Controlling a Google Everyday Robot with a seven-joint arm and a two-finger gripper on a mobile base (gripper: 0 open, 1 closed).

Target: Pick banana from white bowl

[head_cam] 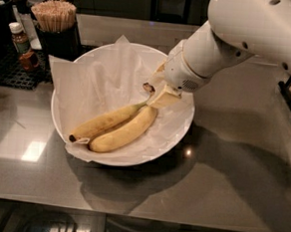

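Bananas (119,128), a pair joined at the stems: lying on crinkled paper (97,84) inside the white bowl (127,163), which is sitting on the grey counter (230,184). Gripper (159,95): reaching into the bowl's right side, at the stem end; whether it is gripping, cannot tell.

Your white bowl (132,163) is lined with plain crinkled white paper (100,82), and the bananas (122,131) in it are pale yellow with dark brown tips. The gripper (162,95), cream-coloured under a glossy white arm (231,39), sits at their stem end inside the bowl near its right rim. Around the bowl the counter (230,189) is glossy grey; behind it, tan sticks (53,14) fill a black holder (60,43).
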